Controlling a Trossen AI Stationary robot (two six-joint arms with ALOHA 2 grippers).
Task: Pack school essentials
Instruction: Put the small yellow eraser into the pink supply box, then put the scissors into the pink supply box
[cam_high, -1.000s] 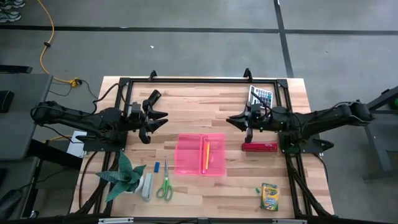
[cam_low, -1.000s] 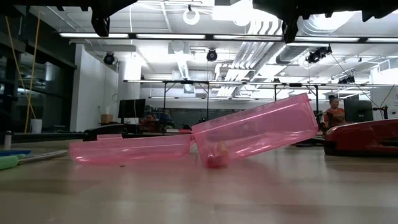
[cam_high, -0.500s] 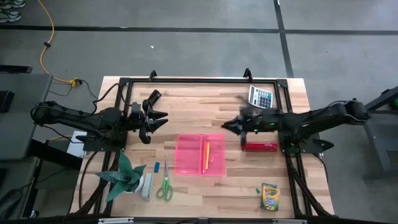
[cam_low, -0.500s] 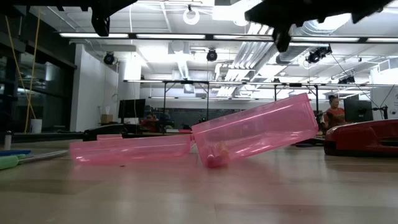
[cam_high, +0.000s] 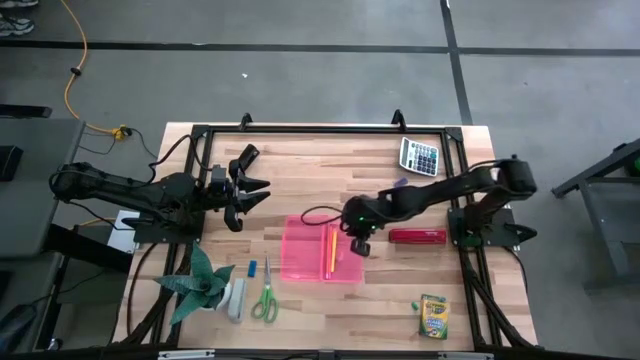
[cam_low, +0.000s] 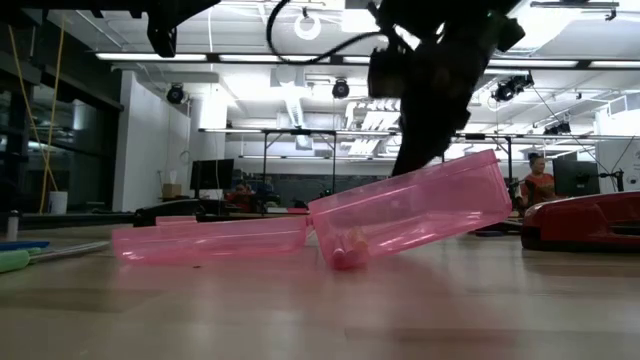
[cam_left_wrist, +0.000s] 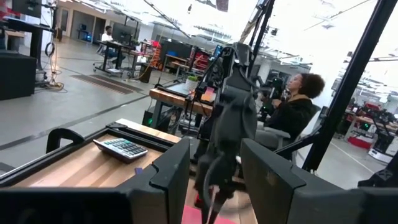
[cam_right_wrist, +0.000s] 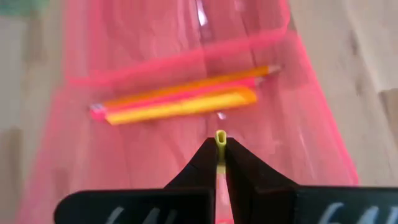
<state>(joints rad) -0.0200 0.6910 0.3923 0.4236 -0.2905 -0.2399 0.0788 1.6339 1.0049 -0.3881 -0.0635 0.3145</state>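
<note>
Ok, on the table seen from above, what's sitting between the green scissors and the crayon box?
In the high view, only a small green object lies between the scissors and the crayon box; the pink case sits farther back.

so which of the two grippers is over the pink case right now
The right gripper, reaching across to the pink case; the left gripper hangs back, beyond the case's far-left corner.

Calculator (cam_high: 420, 156), red stapler (cam_high: 417, 236), green paper plant (cam_high: 197, 284).

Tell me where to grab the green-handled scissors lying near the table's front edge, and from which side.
Probably from straight above, pinching across the closed blades, the scissors being flat, blades pointing away from the front edge. The green handles are wider loops. The left gripper is nearer; the plant crowds one side.
</note>
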